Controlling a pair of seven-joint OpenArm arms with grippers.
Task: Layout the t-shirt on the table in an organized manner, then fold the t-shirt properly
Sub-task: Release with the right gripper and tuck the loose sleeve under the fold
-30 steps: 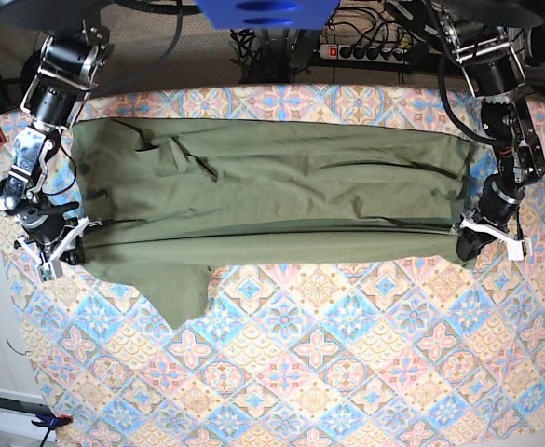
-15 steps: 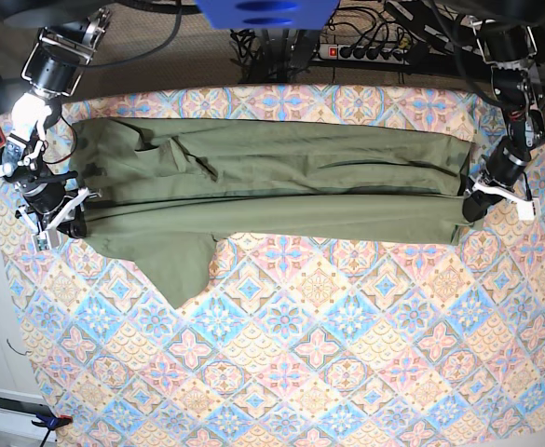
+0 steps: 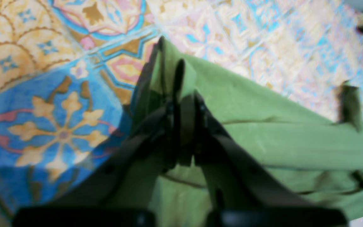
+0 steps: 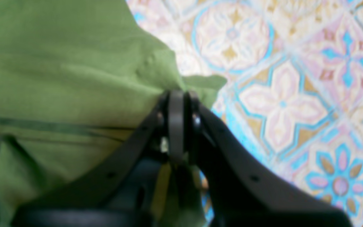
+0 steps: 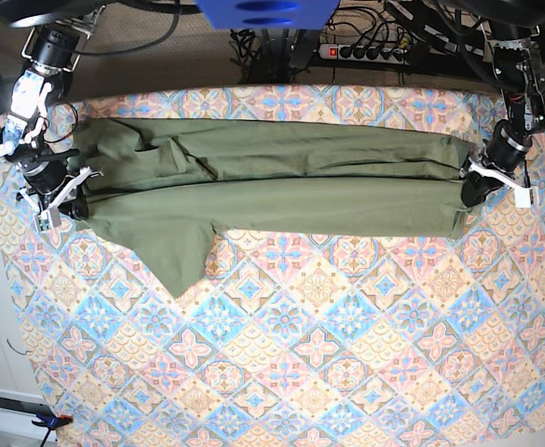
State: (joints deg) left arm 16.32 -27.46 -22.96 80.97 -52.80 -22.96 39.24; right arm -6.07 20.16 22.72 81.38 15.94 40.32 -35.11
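Observation:
The olive-green t-shirt [image 5: 272,186] lies stretched in a long band across the far part of the table [image 5: 300,354], folded lengthwise, with one sleeve [image 5: 179,256] trailing toward the near side. My left gripper [image 5: 470,193] is at the band's right end, shut on the shirt's edge. In the left wrist view, that gripper [image 3: 183,107] pinches a fold of the shirt [image 3: 279,126] over the table [image 3: 43,126]. My right gripper [image 5: 72,207] is shut on the left end. In the right wrist view, the gripper [image 4: 176,101] clamps the shirt [image 4: 58,78] low over the table [image 4: 295,94].
A power strip [image 5: 365,51] and cables lie behind the table's far edge. A blue mount [image 5: 253,11] hangs at top centre. A white box [image 5: 16,410] sits off the table's near left corner. The patterned cloth runs on toward the near side.
Both grippers have carried the shirt's near fold toward the far side. The band now lies higher and flatter, and the trailing sleeve has been drawn back with it.

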